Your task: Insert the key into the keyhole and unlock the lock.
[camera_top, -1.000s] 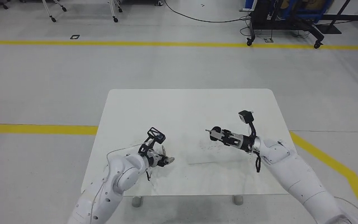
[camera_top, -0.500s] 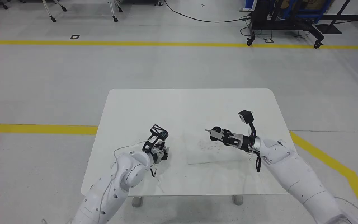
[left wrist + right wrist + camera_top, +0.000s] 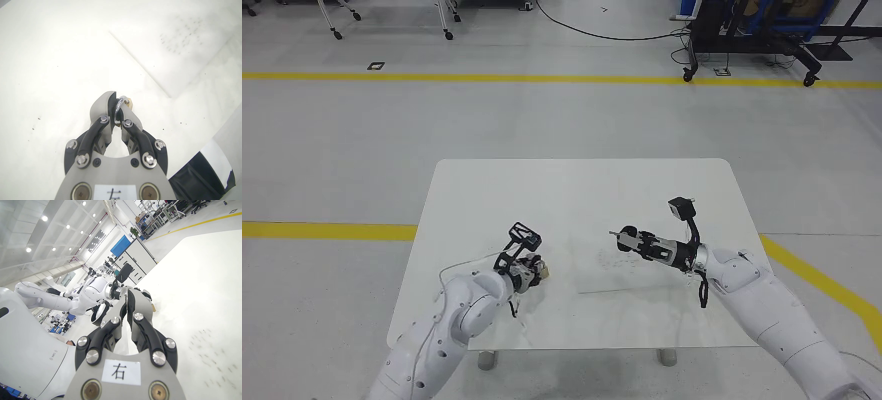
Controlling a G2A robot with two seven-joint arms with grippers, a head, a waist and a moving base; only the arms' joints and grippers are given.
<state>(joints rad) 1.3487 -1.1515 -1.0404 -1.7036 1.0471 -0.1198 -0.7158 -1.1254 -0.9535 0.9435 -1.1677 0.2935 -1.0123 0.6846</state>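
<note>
On the near left part of the white worktop (image 3: 572, 190), the left gripper (image 3: 118, 101) hangs just above the surface. Its jaws are clenched on the lock (image 3: 130, 103), a small brass padlock. The lock's silver shackle (image 3: 119, 103) is pinched between the black pads, and the brass body sticks out past the right-hand finger. The top view shows this gripper (image 3: 535, 270) left of the worktop's middle, pointing right.

Just right of it a thin pale sheet (image 3: 179, 56) lies flat on the worktop, with a patch of small dark specks (image 3: 181, 39) at its far side.

Somewhat farther back and to the right, the right gripper (image 3: 626, 239) points left towards the lock, well apart from it. Its jaws are pressed tight together (image 3: 128, 293), and a thin sliver, the key (image 3: 612, 235), juts from their tip. It is too small to make out any detail.

Beyond the worktop lies pale floor with a yellow line (image 3: 542, 77). At the far right stands a dark wheeled frame (image 3: 752, 45).
</note>
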